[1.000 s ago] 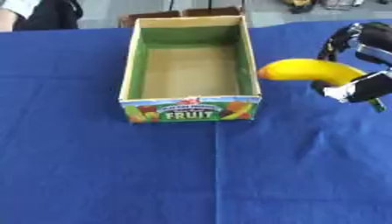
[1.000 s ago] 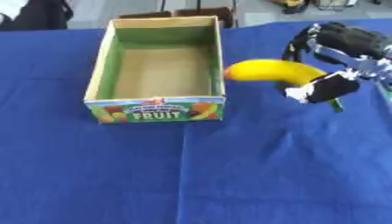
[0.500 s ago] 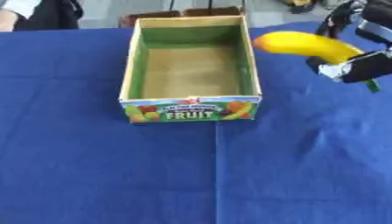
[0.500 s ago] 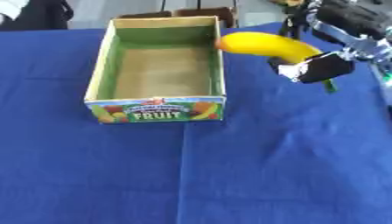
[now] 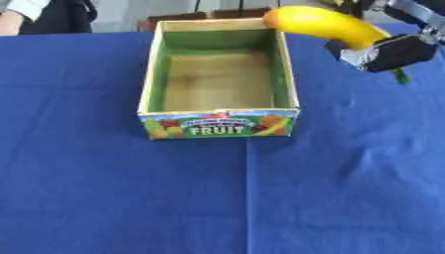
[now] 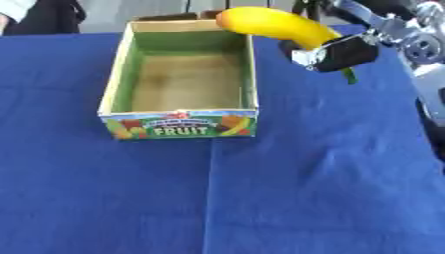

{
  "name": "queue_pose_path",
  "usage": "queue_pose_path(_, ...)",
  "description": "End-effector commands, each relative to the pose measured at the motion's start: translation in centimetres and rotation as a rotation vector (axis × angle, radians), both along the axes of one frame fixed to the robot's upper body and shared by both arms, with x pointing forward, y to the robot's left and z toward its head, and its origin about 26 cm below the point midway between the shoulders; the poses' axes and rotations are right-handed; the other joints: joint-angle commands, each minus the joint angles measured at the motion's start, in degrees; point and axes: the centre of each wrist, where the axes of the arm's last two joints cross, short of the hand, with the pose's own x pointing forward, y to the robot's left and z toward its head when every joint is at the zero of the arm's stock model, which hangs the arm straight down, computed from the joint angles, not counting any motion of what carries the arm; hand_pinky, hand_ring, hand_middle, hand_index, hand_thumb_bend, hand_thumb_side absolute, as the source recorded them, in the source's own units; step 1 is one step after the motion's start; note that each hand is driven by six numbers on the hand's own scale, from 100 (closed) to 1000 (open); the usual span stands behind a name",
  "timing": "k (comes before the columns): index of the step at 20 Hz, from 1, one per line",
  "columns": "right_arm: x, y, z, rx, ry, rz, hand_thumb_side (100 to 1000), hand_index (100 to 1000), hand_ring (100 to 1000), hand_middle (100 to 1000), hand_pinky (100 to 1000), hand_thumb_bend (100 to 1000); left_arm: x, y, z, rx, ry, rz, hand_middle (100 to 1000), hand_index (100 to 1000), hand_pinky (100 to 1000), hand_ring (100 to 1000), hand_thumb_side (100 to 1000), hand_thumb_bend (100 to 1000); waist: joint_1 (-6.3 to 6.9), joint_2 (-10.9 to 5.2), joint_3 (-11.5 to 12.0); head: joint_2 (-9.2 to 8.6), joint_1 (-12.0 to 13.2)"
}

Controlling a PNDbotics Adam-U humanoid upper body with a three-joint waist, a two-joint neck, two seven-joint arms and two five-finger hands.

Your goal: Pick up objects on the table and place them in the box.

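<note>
One banana (image 5: pixel 326 25) is up in the air, gripped by the right hand (image 6: pixel 340 50), fingers curled around its lower end. Its orange tip hangs over the far right corner of the box (image 5: pixel 155 79), which sits open on the blue tablecloth (image 5: pixel 217 198), FRUIT label facing us.

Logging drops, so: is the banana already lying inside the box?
No, the banana is held in the right hand above the far right corner of the box, whose inside is bare.
</note>
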Motion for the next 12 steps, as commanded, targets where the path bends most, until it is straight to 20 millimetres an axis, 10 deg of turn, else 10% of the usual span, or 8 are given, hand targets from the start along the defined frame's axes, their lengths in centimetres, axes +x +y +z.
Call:
queue_pose_path(1,0.0,1.1,1.3,0.002,-0.035,0.015,553,549,741,414,624,196,-0.3,-0.1,0.6,0.007,-0.021,-0.01,788,919,709,745,926,100,-0.85,-13.48,0.29,-0.4,-0.22)
queue_pose_path(12,2.5,6.6,1.9,0.036,0.003,0.04,533,540,752,399,633,220,-0.2,-0.4,0.6,0.004,-0.021,-0.028,788,919,709,744,926,100,-0.92,-13.14,2.17,-1.05,-1.27)
